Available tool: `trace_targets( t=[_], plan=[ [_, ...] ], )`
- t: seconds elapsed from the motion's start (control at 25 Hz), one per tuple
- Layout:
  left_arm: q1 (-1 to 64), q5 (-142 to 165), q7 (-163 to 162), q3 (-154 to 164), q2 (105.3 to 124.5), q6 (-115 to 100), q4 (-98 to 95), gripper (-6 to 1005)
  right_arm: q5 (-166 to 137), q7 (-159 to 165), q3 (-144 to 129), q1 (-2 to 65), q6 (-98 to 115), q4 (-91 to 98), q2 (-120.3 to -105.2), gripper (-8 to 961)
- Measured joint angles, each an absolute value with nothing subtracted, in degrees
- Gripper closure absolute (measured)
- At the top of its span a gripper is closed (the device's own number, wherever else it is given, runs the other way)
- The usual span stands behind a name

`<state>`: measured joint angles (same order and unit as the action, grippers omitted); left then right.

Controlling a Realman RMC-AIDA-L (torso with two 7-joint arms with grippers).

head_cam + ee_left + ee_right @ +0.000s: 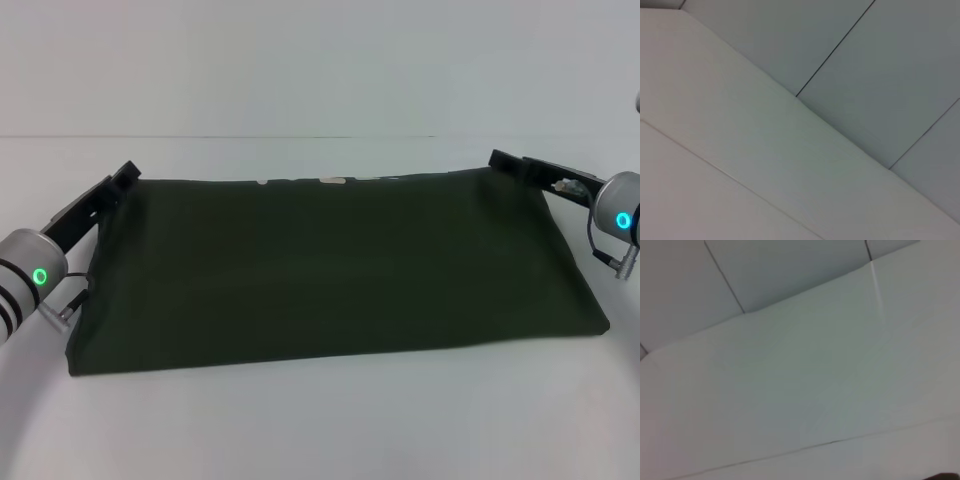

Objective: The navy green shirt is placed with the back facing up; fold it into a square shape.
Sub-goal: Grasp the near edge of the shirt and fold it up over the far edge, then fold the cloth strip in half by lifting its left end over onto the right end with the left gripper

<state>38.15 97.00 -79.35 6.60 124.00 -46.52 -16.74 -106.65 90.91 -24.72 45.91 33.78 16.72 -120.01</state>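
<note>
The soft, limp navy green shirt hung from its far corners; left gripper and right gripper fingers seemed clamped there.

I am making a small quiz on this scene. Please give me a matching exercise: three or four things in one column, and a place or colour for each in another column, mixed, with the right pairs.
Things:
1. shirt
2. left gripper
3. right gripper
4. table

Place or colour:
A. at the shirt's far corner on the robot's right
B. white, under everything
C. dark olive green, lying as a wide rectangle
D. at the shirt's far corner on the robot's left

Pairs: 1-C, 2-D, 3-A, 4-B
</note>
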Motion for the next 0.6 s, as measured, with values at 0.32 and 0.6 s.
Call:
trace_targets(
  t=[0.32, 0.6],
  plan=[
    [35.67, 96.36, -79.84, 6.88, 123.81, -49.33, -16.54, 546, -98.49, 90.79, -24.66, 40.23, 41.40, 20.85, -119.73, 136],
    [29.24, 97.30, -91.76, 10.65, 119.67, -62.76, -16.97, 439, -97.55, 83.80, -28.29, 34.58, 62.92, 24.93, -118.00, 49]
  ],
)
